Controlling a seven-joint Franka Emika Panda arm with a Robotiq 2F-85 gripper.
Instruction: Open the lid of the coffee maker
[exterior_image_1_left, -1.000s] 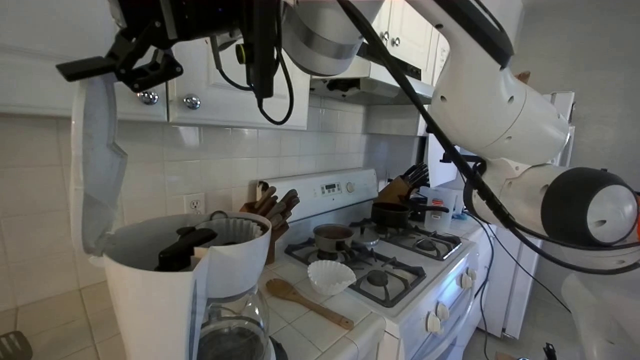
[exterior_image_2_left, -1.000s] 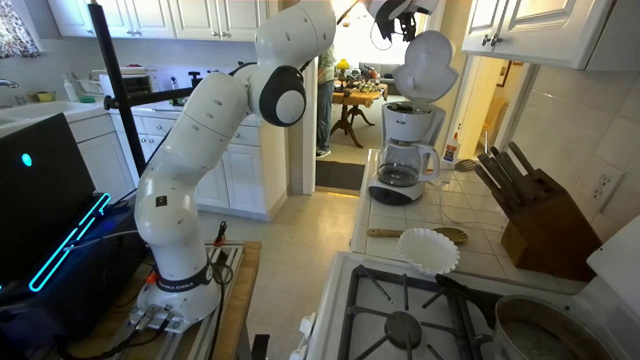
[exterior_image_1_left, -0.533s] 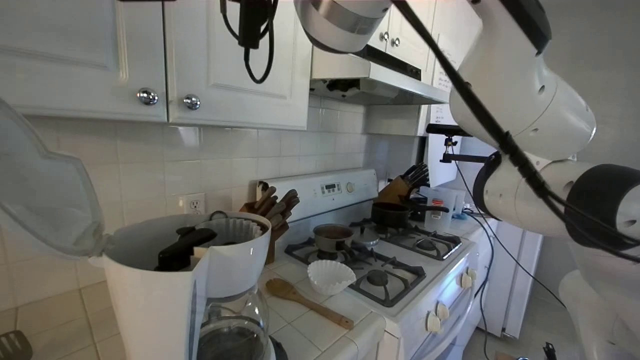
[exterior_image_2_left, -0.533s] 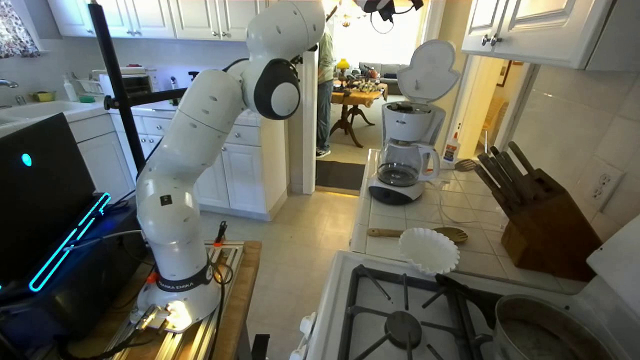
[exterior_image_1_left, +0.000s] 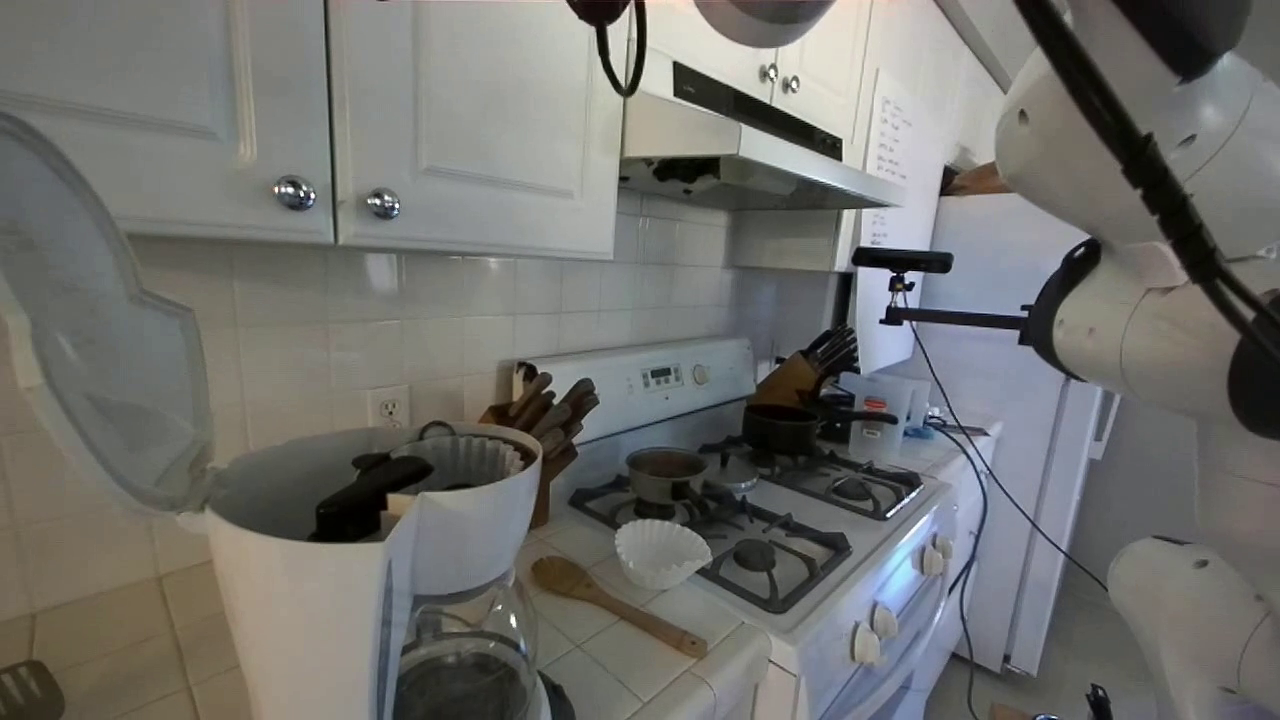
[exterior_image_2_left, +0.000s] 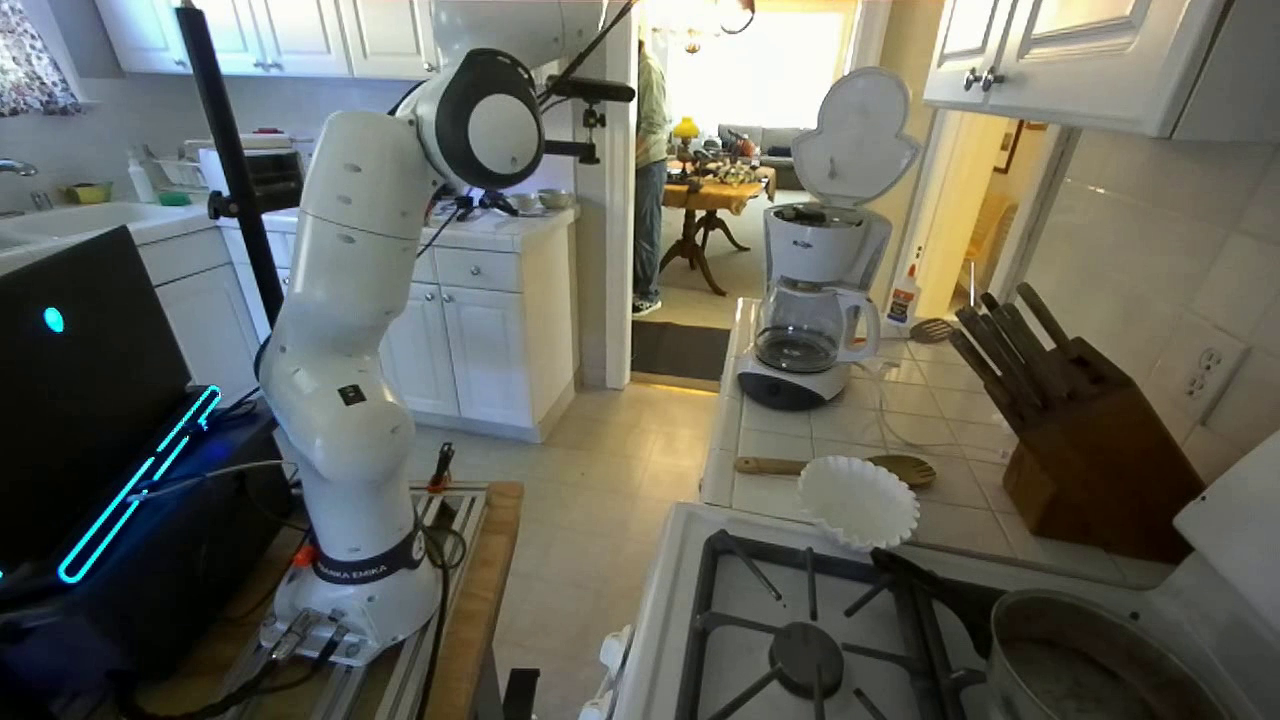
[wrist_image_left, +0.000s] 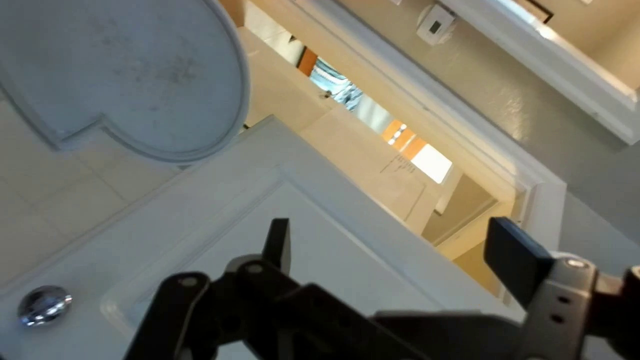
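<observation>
The gripper is spread and released in the wrist view, its fingers well apart. The lid is up and to the left of it, apart from both fingertips, with specks on the face that shows. Behind the gripper a white cabinet door runs slantwise, and its round shiny knob is left of the fingers.

In an exterior view, the arm fills the right side, and a black cable loop hangs at the top edge beside the arm's wrist. Below and to the left of that tool end stands the coffee maker, its lid raised at the hinge and leaning back. Its top shows a black handle and a fluted filter; a glass carafe sits beneath. Under the tool end, a loose white filter and a wooden spoon rest just beside the stove.

In an exterior view, the arm stands at left and the cable loop hangs at the top edge. Lower and right of it, the lid is up over the rear of the coffee maker.
</observation>
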